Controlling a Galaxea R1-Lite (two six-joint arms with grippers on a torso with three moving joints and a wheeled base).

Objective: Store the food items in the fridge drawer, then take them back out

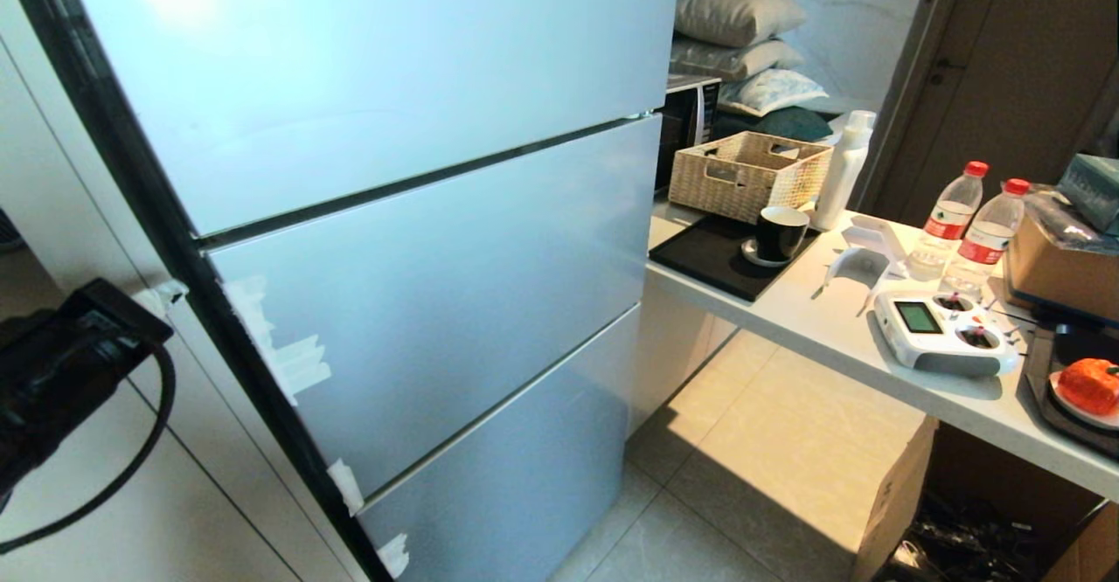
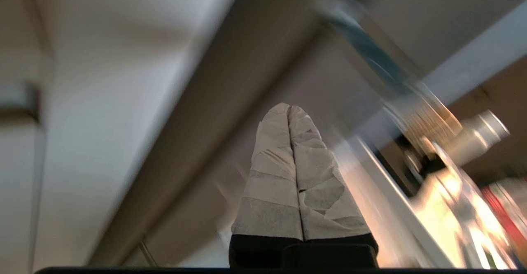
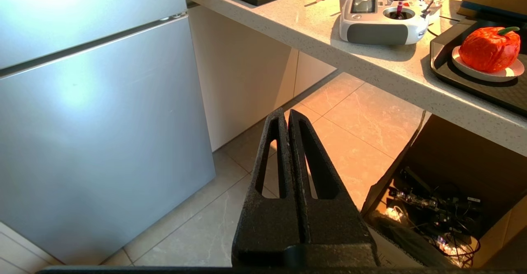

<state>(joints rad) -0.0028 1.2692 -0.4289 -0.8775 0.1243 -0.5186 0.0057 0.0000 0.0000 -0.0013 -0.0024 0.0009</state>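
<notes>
The food item (image 1: pixel 1088 385), an orange-red rough lump with a green stem, lies on a white plate in a black tray at the counter's right end; the right wrist view shows the food item (image 3: pixel 489 48) too. The grey fridge (image 1: pixel 420 259) has all its fronts closed, so the fridge drawer is hidden. My left arm (image 1: pixel 61 363) is raised at the far left beside the fridge's dark edge. My left gripper (image 2: pixel 289 107) has tape-wrapped fingers pressed together, holding nothing. My right gripper (image 3: pixel 285 113) is shut and empty, held level well above the floor tiles in front of the fridge (image 3: pixel 82 101).
The pale counter (image 1: pixel 839 346) to the right of the fridge carries a wicker basket (image 1: pixel 747 171), a black mug (image 1: pixel 781 232), a white bottle (image 1: pixel 844 171), two water bottles (image 1: pixel 948 215) and a white remote controller (image 1: pixel 944 333). An open cardboard box (image 3: pixel 444 200) of cables stands under it.
</notes>
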